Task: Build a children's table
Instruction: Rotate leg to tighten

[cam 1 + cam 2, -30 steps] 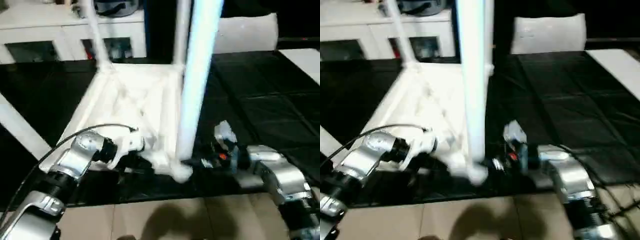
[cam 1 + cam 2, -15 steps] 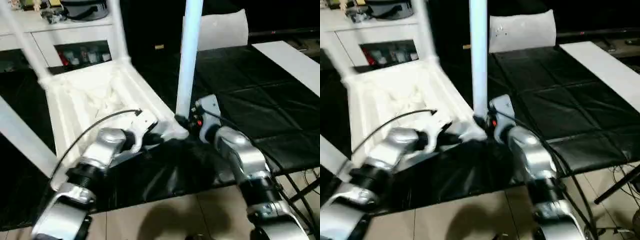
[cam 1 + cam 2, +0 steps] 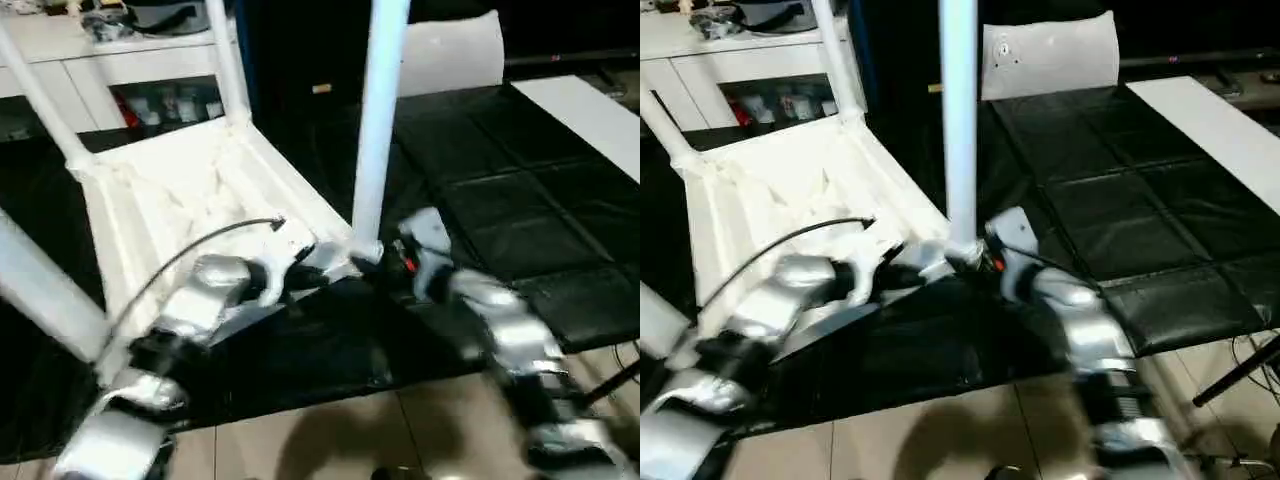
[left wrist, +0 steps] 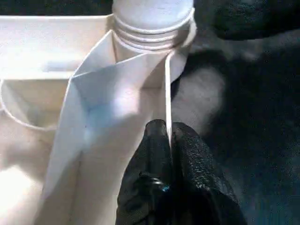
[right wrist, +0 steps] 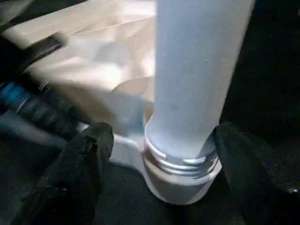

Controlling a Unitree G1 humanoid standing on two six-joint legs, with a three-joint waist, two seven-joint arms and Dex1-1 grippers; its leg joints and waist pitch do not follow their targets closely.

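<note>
Four legs are up, every one cut off by the frame before its top shows. Farthest left, a leg (image 3: 40, 290) slants across the picture edge, its socket out of sight. Next along, a leg (image 3: 40, 100) stands at the far-left corner, then another leg (image 3: 228, 60) at the far-right corner. The tabletop (image 3: 180, 190) lies upside down on the black-covered work table (image 3: 520, 180), ribbed underside up, though the ribs blur into white glare and cannot be counted.

The left gripper (image 4: 169, 140) has its two black fingers pressed together on the thin side wall of the tabletop, near the front-right corner. From the head views that pinch is hard to see, tucked behind the silver forearm (image 3: 205, 300) and its black cable (image 3: 200, 245).

The nearest leg (image 3: 375, 120) stands upright in the front-right corner socket (image 5: 180, 176), threaded rings still visible at its base. The right gripper (image 5: 159, 140) has its two fingers spread wide, one on each side of that leg's base, apart from it, gripping nothing. The right forearm (image 3: 500, 330) is smeared by blur.

Behind, one white glass-door cabinet (image 3: 110, 70) sits at the far left; what stands on it and behind its glass is too blurred to name. One white panel (image 3: 450, 50) stands at the table's far edge, a white board (image 3: 590, 110) lies far right.
</note>
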